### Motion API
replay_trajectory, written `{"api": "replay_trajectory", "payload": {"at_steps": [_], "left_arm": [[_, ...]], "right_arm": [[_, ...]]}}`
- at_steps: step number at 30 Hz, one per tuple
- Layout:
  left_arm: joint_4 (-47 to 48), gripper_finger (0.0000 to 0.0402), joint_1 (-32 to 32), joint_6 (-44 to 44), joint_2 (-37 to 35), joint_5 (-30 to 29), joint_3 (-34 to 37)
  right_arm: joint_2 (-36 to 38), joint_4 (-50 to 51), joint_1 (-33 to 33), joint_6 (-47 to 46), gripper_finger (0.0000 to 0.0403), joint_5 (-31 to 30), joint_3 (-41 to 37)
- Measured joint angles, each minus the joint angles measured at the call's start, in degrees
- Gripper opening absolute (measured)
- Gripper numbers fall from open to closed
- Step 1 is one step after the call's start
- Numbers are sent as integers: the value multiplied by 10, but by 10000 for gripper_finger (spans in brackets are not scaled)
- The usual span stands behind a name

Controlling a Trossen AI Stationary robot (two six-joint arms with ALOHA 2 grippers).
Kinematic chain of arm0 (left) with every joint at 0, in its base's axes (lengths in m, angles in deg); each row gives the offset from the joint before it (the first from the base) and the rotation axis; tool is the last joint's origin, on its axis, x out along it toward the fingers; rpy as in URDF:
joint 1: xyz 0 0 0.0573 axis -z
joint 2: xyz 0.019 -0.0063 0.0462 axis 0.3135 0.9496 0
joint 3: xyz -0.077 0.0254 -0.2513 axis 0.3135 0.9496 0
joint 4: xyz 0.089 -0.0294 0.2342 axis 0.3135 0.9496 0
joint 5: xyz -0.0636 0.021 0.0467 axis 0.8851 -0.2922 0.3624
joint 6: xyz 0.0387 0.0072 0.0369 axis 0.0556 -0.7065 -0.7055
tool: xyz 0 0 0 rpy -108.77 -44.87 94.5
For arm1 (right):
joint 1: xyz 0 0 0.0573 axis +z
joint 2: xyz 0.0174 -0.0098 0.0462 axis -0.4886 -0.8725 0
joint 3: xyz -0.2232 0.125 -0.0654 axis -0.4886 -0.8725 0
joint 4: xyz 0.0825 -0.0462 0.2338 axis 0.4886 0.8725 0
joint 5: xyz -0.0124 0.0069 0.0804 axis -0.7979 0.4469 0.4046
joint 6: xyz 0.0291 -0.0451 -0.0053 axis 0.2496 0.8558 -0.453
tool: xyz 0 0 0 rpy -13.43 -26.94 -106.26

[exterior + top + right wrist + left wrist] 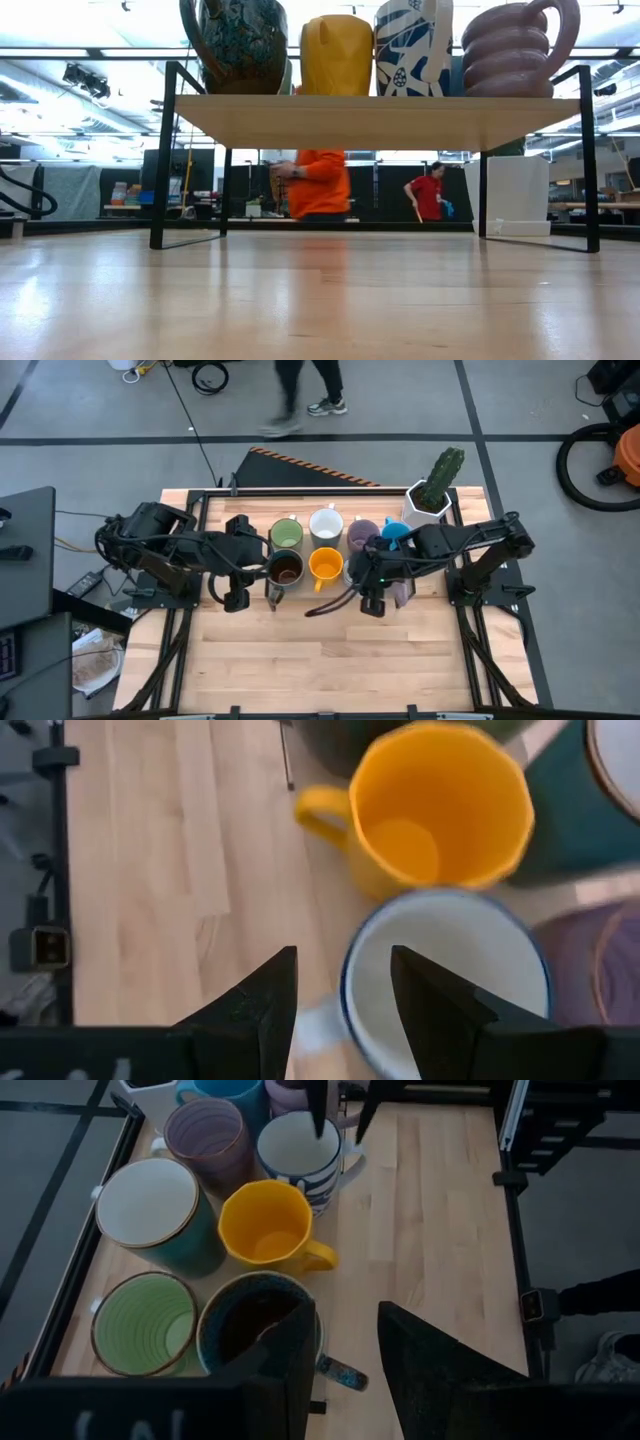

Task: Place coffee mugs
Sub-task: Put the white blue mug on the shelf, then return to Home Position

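Several coffee mugs stand on a raised wooden shelf (380,120): green (145,1325), white (150,1205), lavender (205,1135) and blue (232,1092) at the back, dark brown (250,1320), orange (265,1225), a white mug with a blue pattern (300,1160) and a ribbed lavender one (510,45) in front. My left gripper (342,1320) is open over the dark mug's handle (340,1373). My right gripper (343,970) is open above the white patterned mug (450,980), one finger over its mouth and one outside the rim. My left gripper has one finger (285,1350) in front of the dark brown mug's rim and the other out beyond the handle, slanting down from the table's left. I cannot tell whether that finger touches the rim. The mug stands upright on the shelf.
A white faceted planter with a green cactus (432,490) stands at the shelf's far right corner. The shelf's black legs (160,160) rise from the table. Bare wood (330,660) lies toward the near edge. People move about in the room behind.
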Motion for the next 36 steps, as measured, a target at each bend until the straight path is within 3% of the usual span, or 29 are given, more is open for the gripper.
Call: {"api": "replay_trajectory", "payload": {"at_steps": [9, 24, 27, 31, 36], "left_arm": [[-10, 117, 0, 4, 0, 0, 0], [-13, 117, 0, 7, 0, 0, 0], [-27, 117, 8, 3, 0, 1, 0], [-57, 117, 25, -16, -4, 2, 0], [-68, 117, 34, -24, -7, -12, 1]], "right_arm": [[-51, 3, -30, 10, 168, -15, -1], [-43, 36, -50, -27, 168, -17, 15], [-24, 34, -43, -13, 168, -23, 40], [35, 26, -19, -6, 167, -92, 43], [132, -7, 12, -16, 162, -128, -10]]}}
